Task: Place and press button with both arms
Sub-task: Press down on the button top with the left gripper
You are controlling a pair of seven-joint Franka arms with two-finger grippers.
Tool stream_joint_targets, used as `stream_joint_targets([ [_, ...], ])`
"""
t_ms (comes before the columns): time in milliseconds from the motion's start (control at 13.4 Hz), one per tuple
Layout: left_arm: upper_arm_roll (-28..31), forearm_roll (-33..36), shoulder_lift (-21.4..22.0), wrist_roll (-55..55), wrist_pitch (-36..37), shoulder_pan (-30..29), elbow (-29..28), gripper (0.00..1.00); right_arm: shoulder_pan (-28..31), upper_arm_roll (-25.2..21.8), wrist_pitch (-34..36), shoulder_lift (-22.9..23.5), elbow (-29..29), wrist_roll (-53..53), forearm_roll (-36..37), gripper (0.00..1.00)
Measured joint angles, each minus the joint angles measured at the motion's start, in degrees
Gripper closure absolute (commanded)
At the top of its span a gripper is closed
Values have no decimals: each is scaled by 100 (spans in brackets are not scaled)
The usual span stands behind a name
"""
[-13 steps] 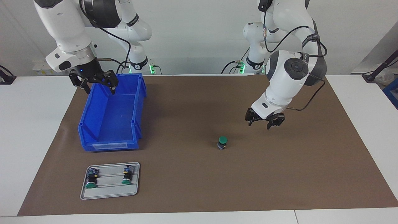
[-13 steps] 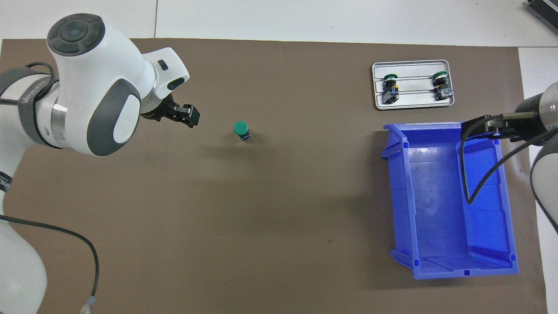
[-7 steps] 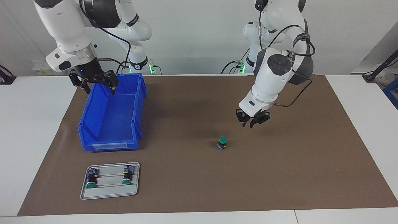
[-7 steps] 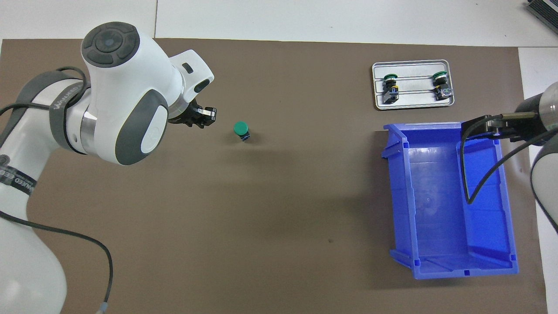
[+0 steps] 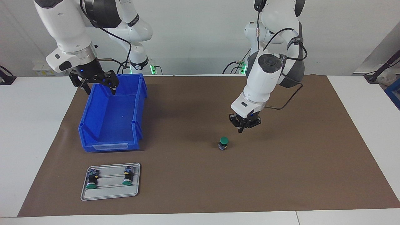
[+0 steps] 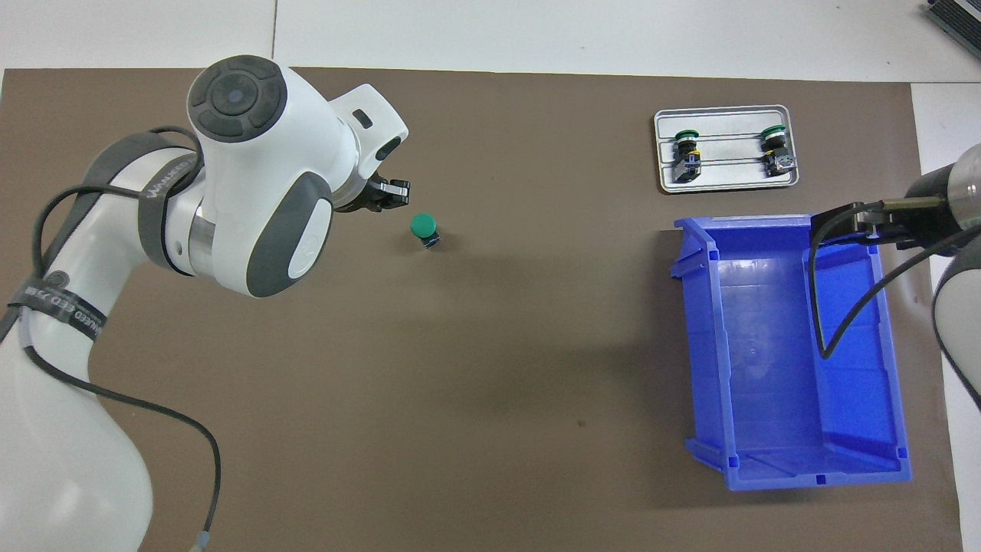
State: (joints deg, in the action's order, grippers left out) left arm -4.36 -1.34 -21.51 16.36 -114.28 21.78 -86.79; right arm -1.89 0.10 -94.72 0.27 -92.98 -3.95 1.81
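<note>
- We find the button (image 5: 223,143) standing upright on the brown mat (image 5: 200,187), green cap up and long axis vertical, roughly mid-table and toward the left arm's end.
- The left claw (image 5: 241,130) hangs in the air with its fingertips pressed together and holding nothing; it sits just beside the button, offset toward the left arm's end of the table, not above the cap.
- We judge the coming move as a short sideways shift to bring the shut tips over the cap, then a straight push down along the button's axis.
- The left arm is clearly the nearer one; the right claw (image 5: 99,87) waits spread wide and empty over the end of the blue bin (image 5: 106,137) farthest from the robots.
- The mat around the button is bare on every side, so the approach has open room, and all table edges are well apart from it.
- The grey tray (image 5: 110,195) with two more buttons (image 5: 92,179) lying on their sides sits near the table edge farthest from the robots, toward the right arm's end, well apart from the work.
- We think an off-centre push could tip the slim button over.
</note>
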Motion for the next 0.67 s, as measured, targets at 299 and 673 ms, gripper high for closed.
stream_joint_targets([
  [299, 6, 142, -324, 382, -240, 283, -2, 100, 0, 0, 0, 0, 0, 0, 0, 0],
  [673, 26, 227, -504, 526, -516, 326, -1, 100, 0, 0, 0, 0, 0, 0, 0, 0],
])
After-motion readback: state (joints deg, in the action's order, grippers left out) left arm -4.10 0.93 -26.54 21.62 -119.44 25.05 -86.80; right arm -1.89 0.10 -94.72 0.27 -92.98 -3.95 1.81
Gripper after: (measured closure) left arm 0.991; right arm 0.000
